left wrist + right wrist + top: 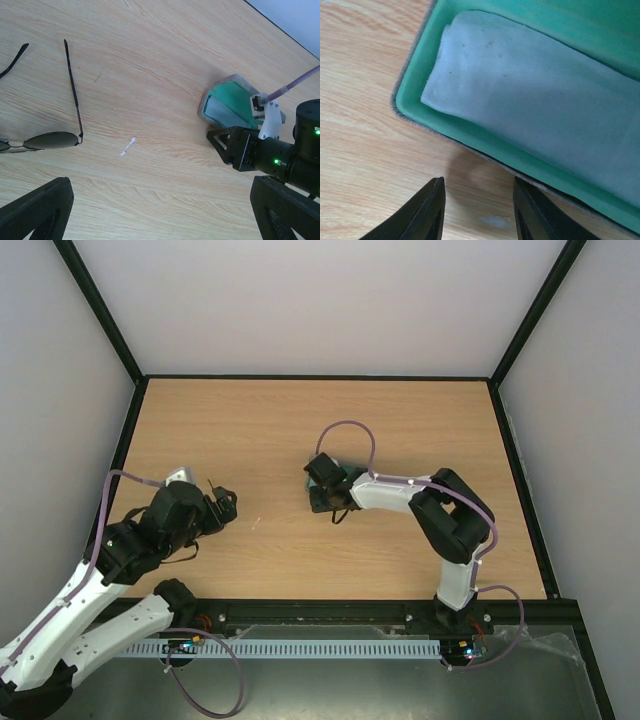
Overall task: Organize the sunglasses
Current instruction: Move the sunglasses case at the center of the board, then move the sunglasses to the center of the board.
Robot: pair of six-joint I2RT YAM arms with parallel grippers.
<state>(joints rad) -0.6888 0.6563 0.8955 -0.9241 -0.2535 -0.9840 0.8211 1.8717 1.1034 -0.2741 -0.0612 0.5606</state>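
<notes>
The black sunglasses (52, 140) lie unfolded on the table at the left of the left wrist view, their thin arms spread, clear of both fingers. My left gripper (160, 215) hangs wide open over bare wood to their right. A grey case (227, 102) with green lining lies open further right, a light blue-grey cloth (535, 95) inside it. My right gripper (480, 210) hovers open just outside the case's rim (402, 112), with nothing between its fingers. In the top view, the left gripper (225, 505) is mid-left and the right gripper (322, 490) is near the centre.
A small white scrap (127, 146) lies on the wood between the sunglasses and the case. Black frame rails and white walls border the wooden table (420, 420).
</notes>
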